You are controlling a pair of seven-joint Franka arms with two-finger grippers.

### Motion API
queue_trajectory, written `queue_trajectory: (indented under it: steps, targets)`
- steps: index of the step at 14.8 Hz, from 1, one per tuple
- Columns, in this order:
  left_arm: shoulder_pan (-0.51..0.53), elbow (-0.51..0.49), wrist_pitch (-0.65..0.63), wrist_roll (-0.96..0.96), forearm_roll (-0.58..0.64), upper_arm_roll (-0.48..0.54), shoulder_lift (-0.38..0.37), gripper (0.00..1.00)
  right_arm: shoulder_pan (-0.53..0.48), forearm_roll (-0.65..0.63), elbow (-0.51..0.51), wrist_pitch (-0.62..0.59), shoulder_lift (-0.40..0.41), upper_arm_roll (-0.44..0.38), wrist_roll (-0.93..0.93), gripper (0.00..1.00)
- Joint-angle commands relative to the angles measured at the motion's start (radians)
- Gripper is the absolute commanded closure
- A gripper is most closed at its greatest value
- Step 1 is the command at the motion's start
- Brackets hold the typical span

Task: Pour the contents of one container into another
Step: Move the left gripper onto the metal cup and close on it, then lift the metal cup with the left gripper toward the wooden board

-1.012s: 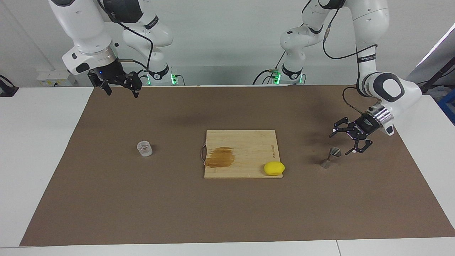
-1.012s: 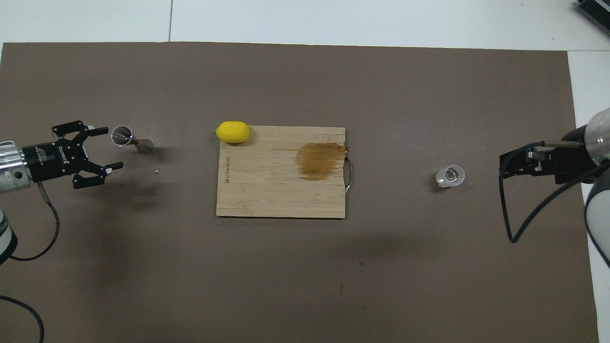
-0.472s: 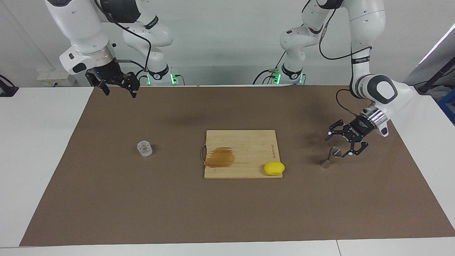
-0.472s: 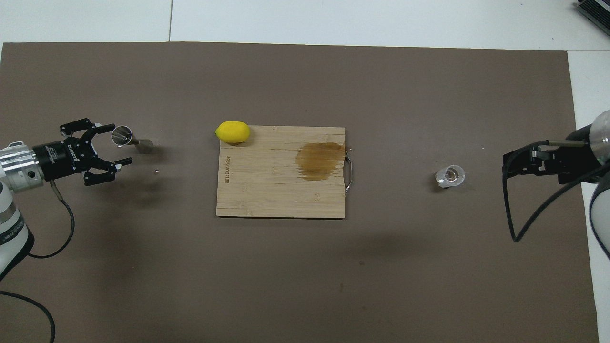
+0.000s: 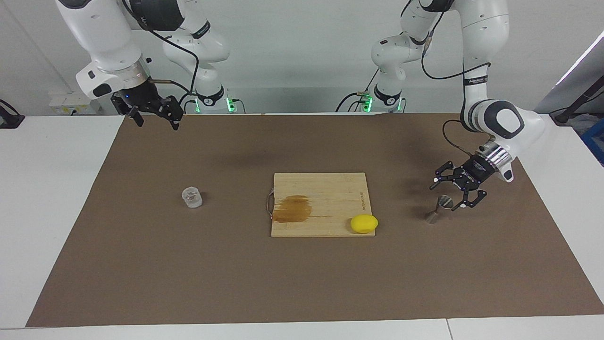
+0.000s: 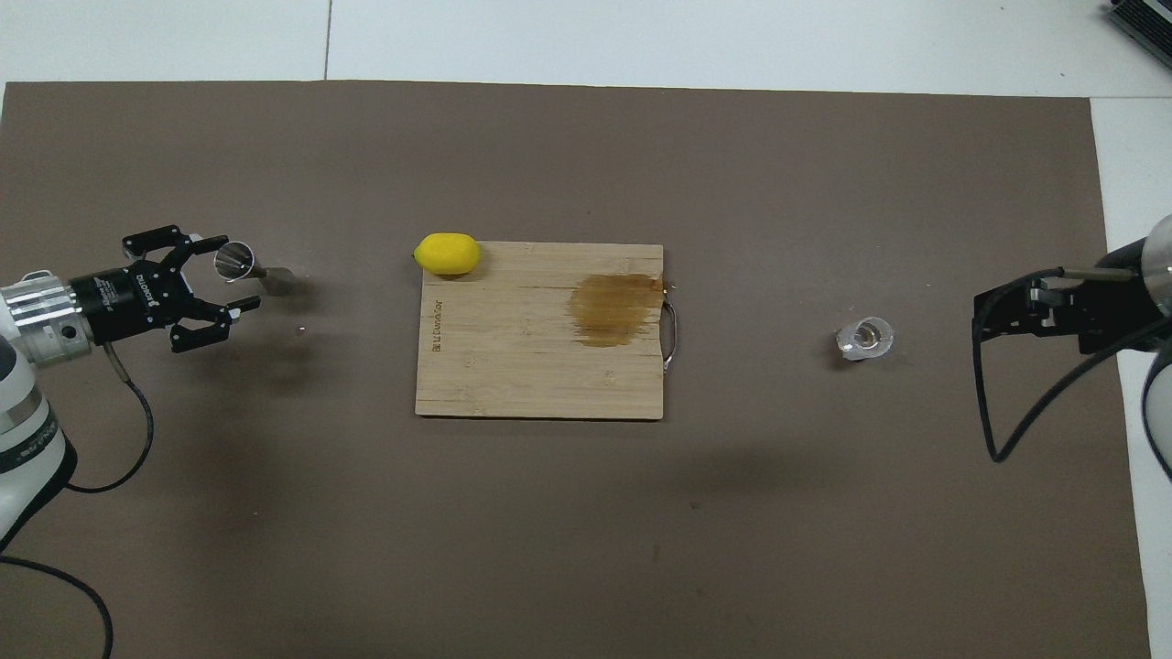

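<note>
Facing view: a brown mat [image 5: 188,283] is spread wide, a stained wooden cutting board [image 5: 325,193] centred. At right, the left gripper [image 5: 447,193] is held spread around the shiny steel hourglass jigger [image 5: 440,208]. The right gripper [image 5: 154,118], upper left, is spread. The squat clear glass tumbler [image 5: 192,197] is seen left of centre.

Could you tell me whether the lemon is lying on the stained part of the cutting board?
No, the lemon sits at a corner of the cutting board, apart from the brown stain.

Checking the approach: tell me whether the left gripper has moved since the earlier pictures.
Yes. The left gripper has moved toward the small steel hourglass jigger, which stands unmoved.
</note>
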Motion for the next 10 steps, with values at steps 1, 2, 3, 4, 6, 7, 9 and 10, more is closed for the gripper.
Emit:
queue_trajectory:
  steps: [1, 2, 3, 4, 6, 7, 9, 10]
  targets:
    - [-0.007, -0.035, 0.023, 0.017, -0.026, 0.007, -0.027, 0.11, -0.016, 0.02, -0.021, -0.009, -0.023, 0.003, -0.034, 0.0]
    - [-0.008, -0.035, 0.024, 0.017, -0.026, 0.007, -0.027, 0.13, -0.016, 0.02, -0.022, -0.009, -0.023, 0.003, -0.034, 0.0]
    - [-0.008, -0.036, 0.024, 0.017, -0.027, 0.007, -0.027, 0.15, -0.016, 0.02, -0.022, -0.009, -0.023, 0.003, -0.034, 0.0]
    - [-0.008, -0.036, 0.024, 0.017, -0.036, 0.007, -0.027, 0.18, -0.016, 0.02, -0.022, -0.009, -0.023, 0.003, -0.034, 0.0]
    - [-0.008, -0.038, 0.027, 0.016, -0.038, 0.007, -0.027, 0.27, -0.016, 0.02, -0.022, -0.009, -0.023, 0.003, -0.034, 0.0]
    - [-0.008, -0.038, 0.027, 0.016, -0.039, 0.007, -0.029, 0.35, -0.017, 0.02, -0.022, -0.009, -0.023, 0.003, -0.034, 0.0]
    - [-0.005, -0.039, 0.026, 0.016, -0.046, 0.007, -0.029, 0.74, -0.017, 0.02, -0.022, -0.009, -0.023, 0.003, -0.034, 0.0]
    - [-0.004, -0.039, 0.021, 0.014, -0.046, 0.007, -0.03, 0.87, -0.017, 0.02, -0.022, -0.009, -0.023, 0.003, -0.031, 0.0]
